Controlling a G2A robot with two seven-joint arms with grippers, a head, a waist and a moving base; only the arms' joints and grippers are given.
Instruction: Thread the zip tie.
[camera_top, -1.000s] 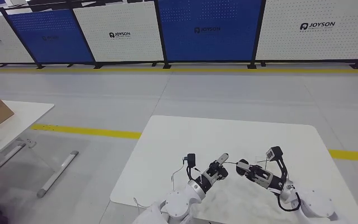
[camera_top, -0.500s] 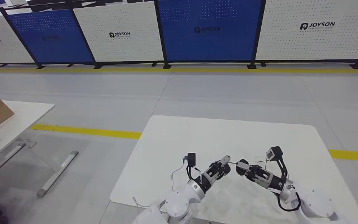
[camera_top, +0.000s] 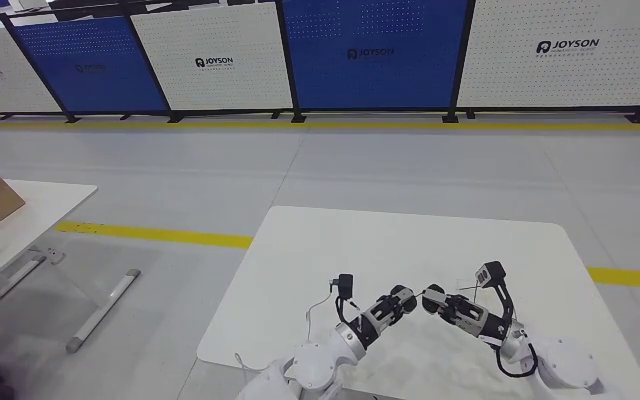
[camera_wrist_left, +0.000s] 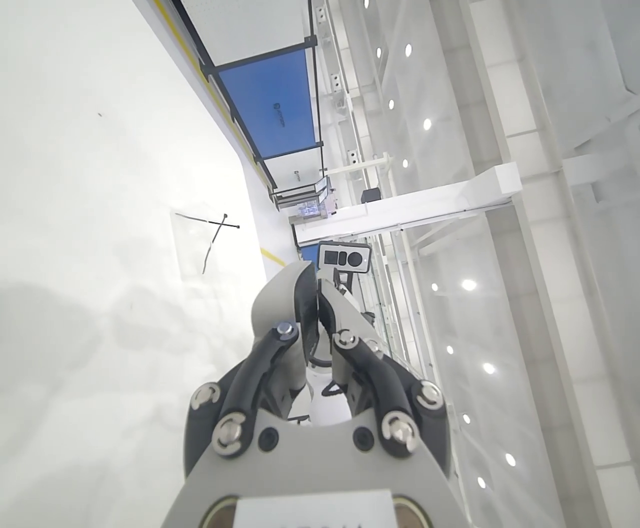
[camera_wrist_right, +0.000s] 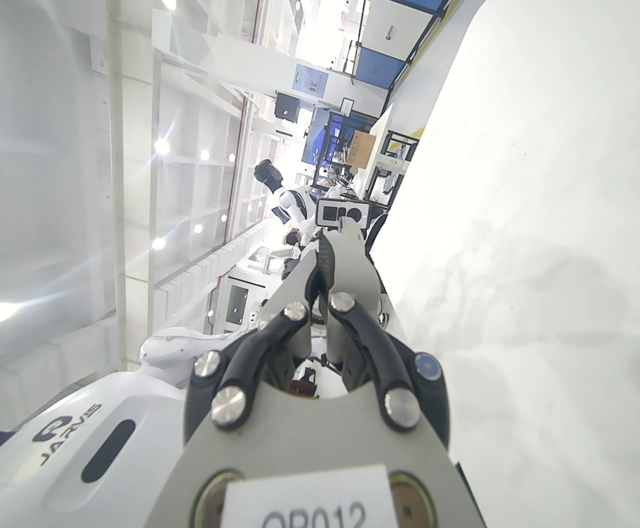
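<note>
Left gripper (camera_wrist_left: 317, 290) and right gripper (camera_wrist_right: 327, 245), each pinched together, nearly meet over the tabletop (camera_top: 400, 240) toward its near edge; two crossed zip ties (camera_wrist_left: 215, 235) lie well in from the edges.

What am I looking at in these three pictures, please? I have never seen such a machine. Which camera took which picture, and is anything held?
This is a robot with two arms, working at a white rectangular table. The top view comes from a camera above the arms, looking down: the arm tips nearly touch over the table. Each other picture comes from a camera on one wrist, looking along that arm's own two-fingered hand. The left hand and the right hand are both pinched shut. Whether a tie sits between the fingers, I cannot tell: it would be very thin. Two thin black zip ties lie crossed on the table.
</note>
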